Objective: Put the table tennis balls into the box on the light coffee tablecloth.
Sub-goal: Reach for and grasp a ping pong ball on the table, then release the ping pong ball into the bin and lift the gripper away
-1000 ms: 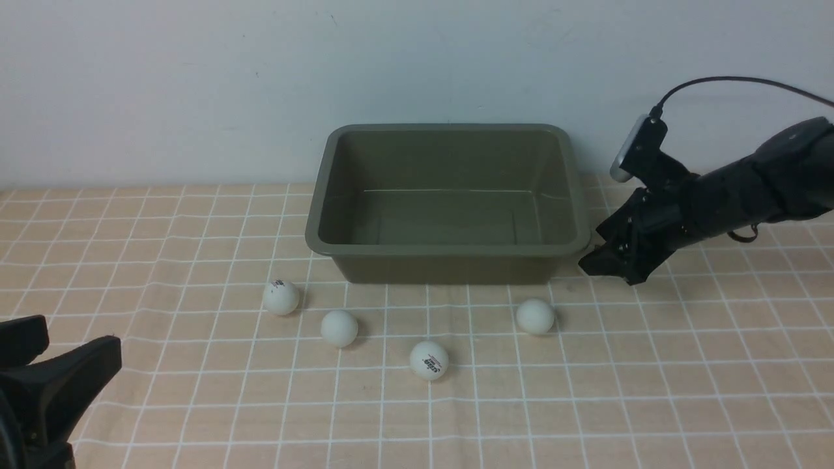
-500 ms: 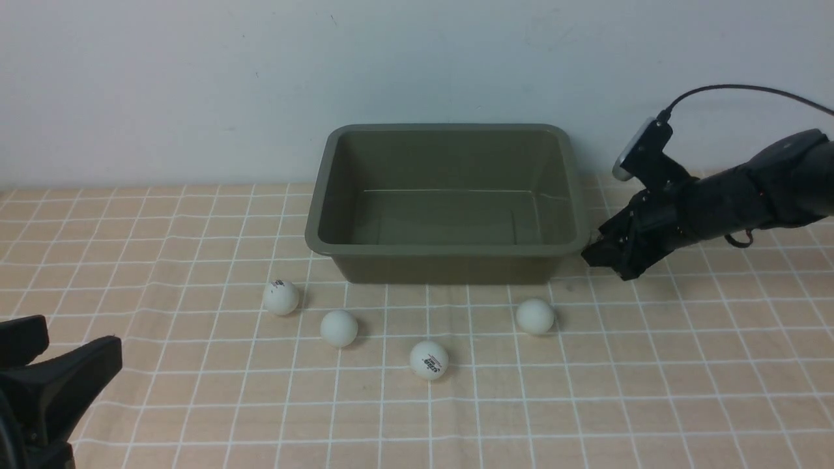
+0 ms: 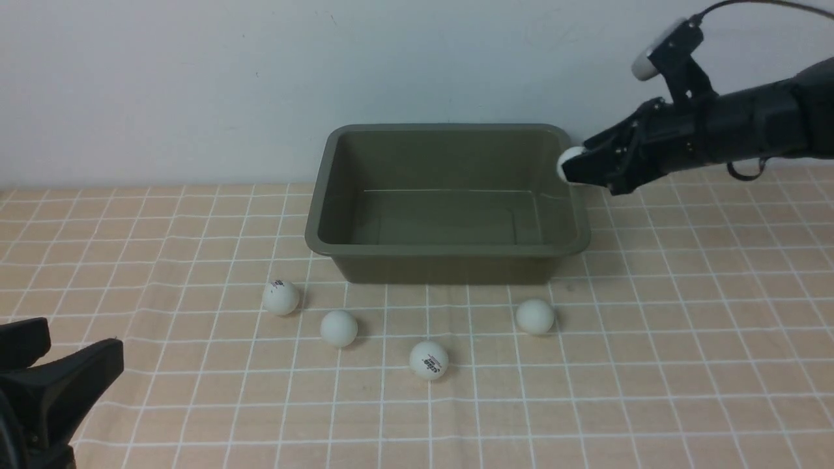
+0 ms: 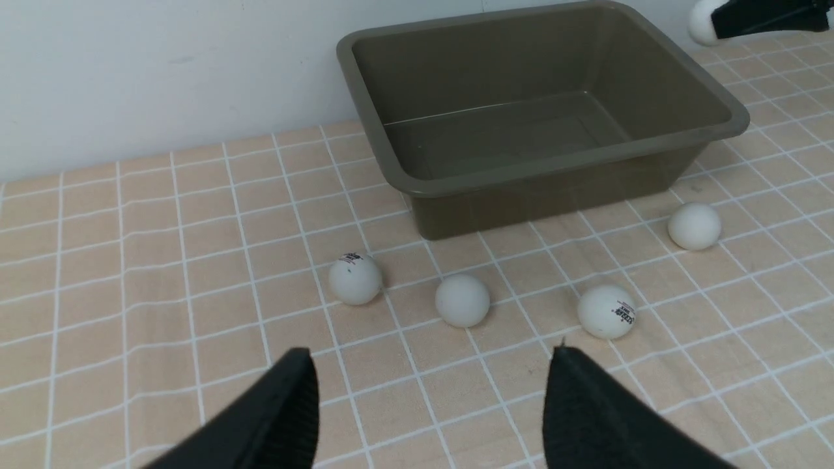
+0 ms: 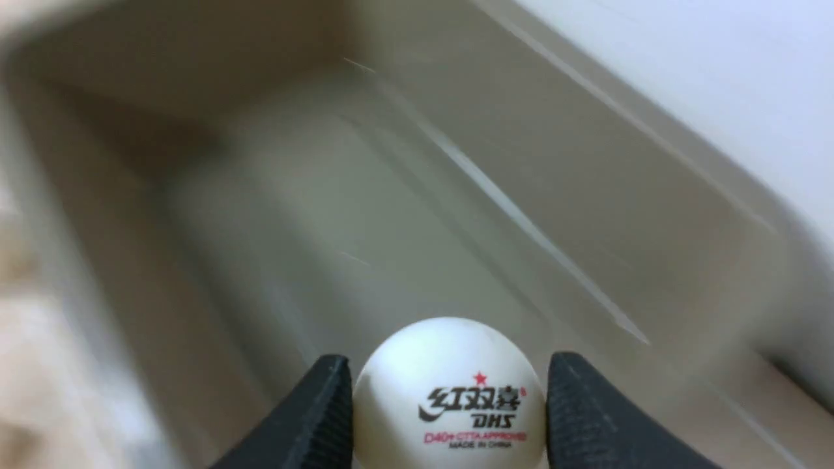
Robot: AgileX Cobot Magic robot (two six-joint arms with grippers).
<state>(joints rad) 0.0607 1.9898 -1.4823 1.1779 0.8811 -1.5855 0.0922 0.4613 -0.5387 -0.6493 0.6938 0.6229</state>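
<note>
Change: right fingers [image 3: 586, 167] raised | clamping ball [image 3: 567, 160] | over box [image 3: 449, 267] rim

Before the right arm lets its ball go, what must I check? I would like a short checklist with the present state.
1. Grip of right gripper on ball: ok.
2. Height of ball above box rim: ok.
3. Position of ball fully over the box's inside: cannot tell; it hangs at the right rim.
4. Open left gripper far from box: ok.
5. Four other balls away from the path: ok.
</note>
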